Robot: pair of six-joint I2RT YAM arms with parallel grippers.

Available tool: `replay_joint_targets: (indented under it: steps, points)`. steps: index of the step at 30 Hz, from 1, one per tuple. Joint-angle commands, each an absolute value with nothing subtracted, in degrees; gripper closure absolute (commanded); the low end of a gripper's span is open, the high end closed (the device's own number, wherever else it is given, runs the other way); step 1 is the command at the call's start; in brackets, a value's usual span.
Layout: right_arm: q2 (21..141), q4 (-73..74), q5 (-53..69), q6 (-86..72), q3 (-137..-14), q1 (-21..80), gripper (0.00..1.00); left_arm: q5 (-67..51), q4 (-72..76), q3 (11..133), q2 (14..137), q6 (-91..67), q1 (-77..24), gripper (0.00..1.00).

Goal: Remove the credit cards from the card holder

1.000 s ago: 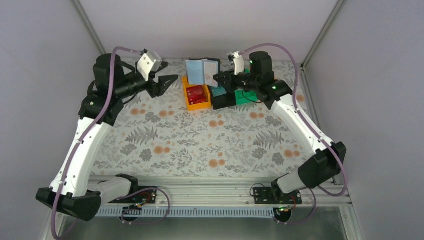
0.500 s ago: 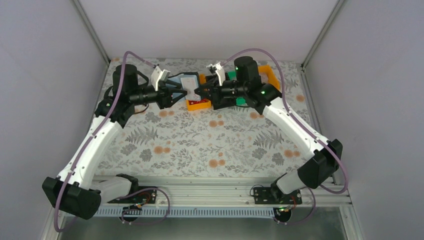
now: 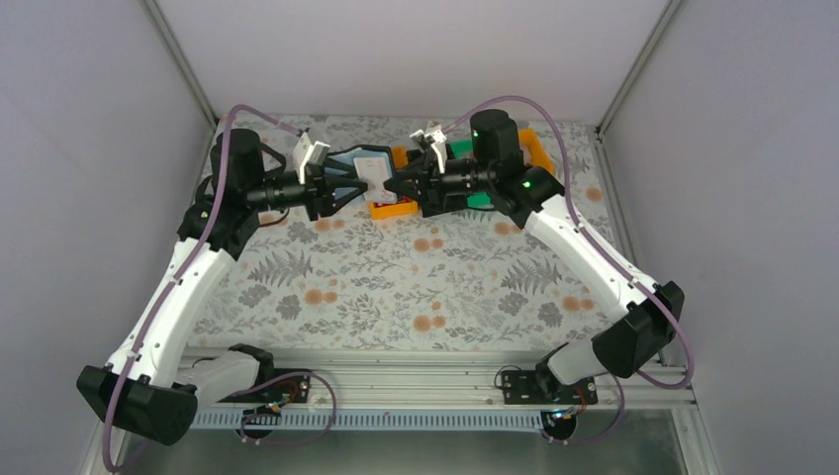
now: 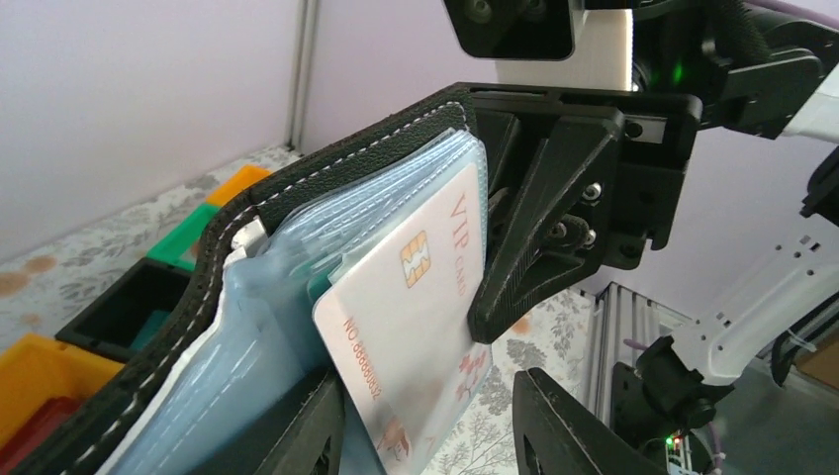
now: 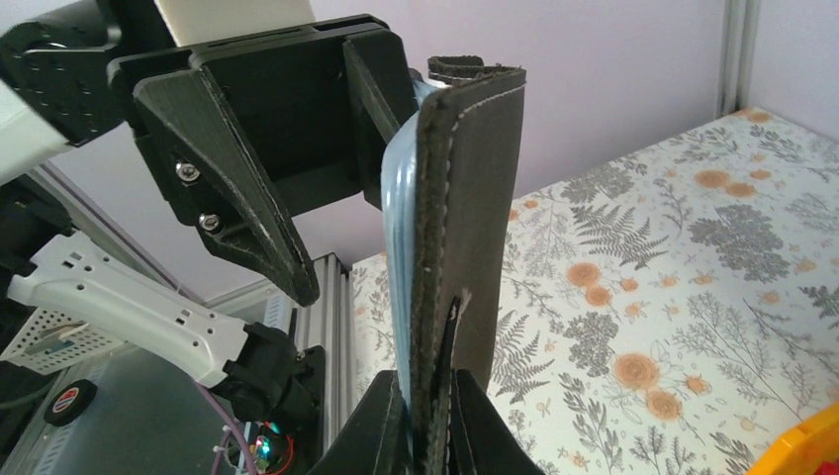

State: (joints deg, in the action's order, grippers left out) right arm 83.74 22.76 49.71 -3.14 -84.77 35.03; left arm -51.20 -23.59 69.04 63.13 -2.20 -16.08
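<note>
Top cam only shows the left gripper (image 3: 348,184) and right gripper (image 3: 401,185) nose to nose over the far middle of the table (image 3: 396,287), with a pale patch between them just above the orange bin (image 3: 391,209). Wrist cams fill in the rest. The right one is clamped on the right end of the wallet (image 5: 465,198), whose long axis runs left-right, open edge facing left. A chip card (image 4: 416,317) pokes out leftward, between the left gripper's wide-spread jaws, not pinched

We carry two white-shelled arms (image 3: 168,297) with black joints (image 3: 633,336), mauve cables (image 3: 514,98), green lamps (image 3: 526,184), black angular fingers (image 5: 247,213), silver screws (image 5: 184,172).
</note>
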Motion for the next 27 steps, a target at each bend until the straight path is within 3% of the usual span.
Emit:
replay_joint_targets:
  steps: [1, 4, 8, 17, 22, 27]
  points:
    - [82.5, 18.3, 59.7, -1.4, -86.9, 36.7, 0.96, -55.1, -18.2, 68.6, 64.5, -5.5, -16.2, 0.56]
    - [83.3, 18.4, 60.1, -0.7, -87.2, 37.1, 0.96, -57.4, -16.6, 69.7, 65.3, -7.3, -16.6, 0.60]
    - [82.8, 17.7, 57.5, -1.2, -85.3, 36.5, 0.96, -60.6, -17.4, 71.4, 64.9, -5.7, -16.7, 0.96]
    - [83.1, 17.2, 57.4, -2.8, -84.9, 34.1, 0.96, -62.3, -21.6, 70.7, 63.0, -2.1, -16.5, 0.98]
    - [82.9, 18.0, 58.7, -2.4, -84.8, 33.8, 0.83, -64.5, -20.2, 70.4, 62.7, -3.3, -16.6, 0.98]
    - [81.8, 17.5, 60.2, -1.6, -83.3, 32.8, 0.78, -65.8, -20.5, 70.3, 62.5, -2.8, -16.5, 0.98]
